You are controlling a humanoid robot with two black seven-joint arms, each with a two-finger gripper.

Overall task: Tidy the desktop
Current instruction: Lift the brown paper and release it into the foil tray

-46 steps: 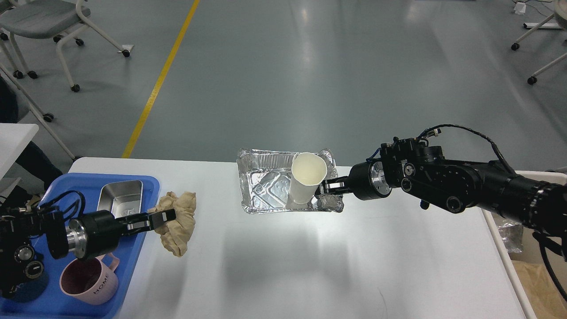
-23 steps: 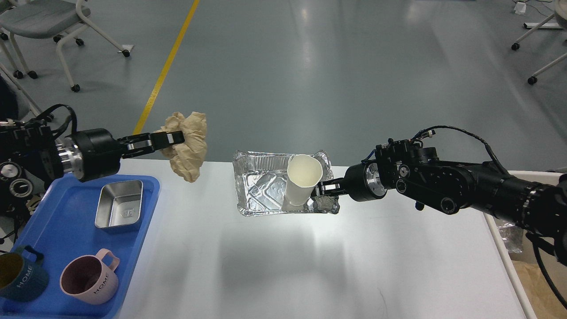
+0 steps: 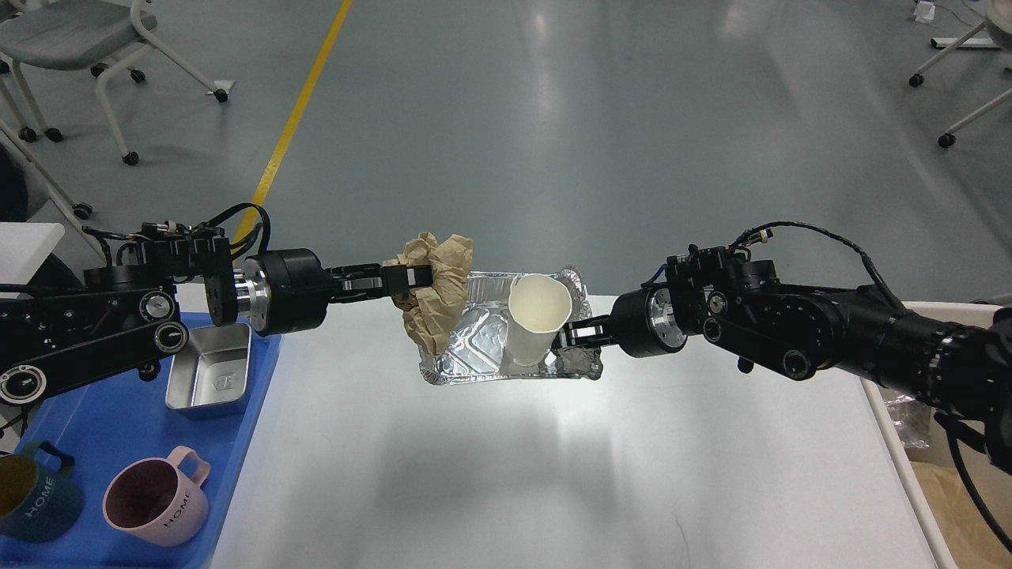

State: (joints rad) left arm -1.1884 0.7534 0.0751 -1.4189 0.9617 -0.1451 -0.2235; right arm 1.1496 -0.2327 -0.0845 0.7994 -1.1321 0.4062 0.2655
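Observation:
The white desktop [image 3: 553, 474] fills the lower view. A crumpled foil tray [image 3: 482, 348] is held in the air over its far middle with a white paper cup [image 3: 536, 316] standing in it. My left gripper [image 3: 411, 278] is shut on a crumpled brown paper wad [image 3: 435, 296] and holds it in the air over the tray's left end. My right gripper [image 3: 571, 335] is shut on the foil tray's right rim, beside the cup.
A blue tray [image 3: 237, 442] at the left holds a small steel tin [image 3: 209, 375], a pink mug [image 3: 154, 506] and a dark blue mug [image 3: 35, 498]. A beige bin [image 3: 949, 474] stands at the right edge. Chairs stand on the floor beyond.
My left gripper raised the brown paper wad, already held in the air near the blue tray, and carried it right, over the foil tray. The right gripper shifted slightly left with the tray.

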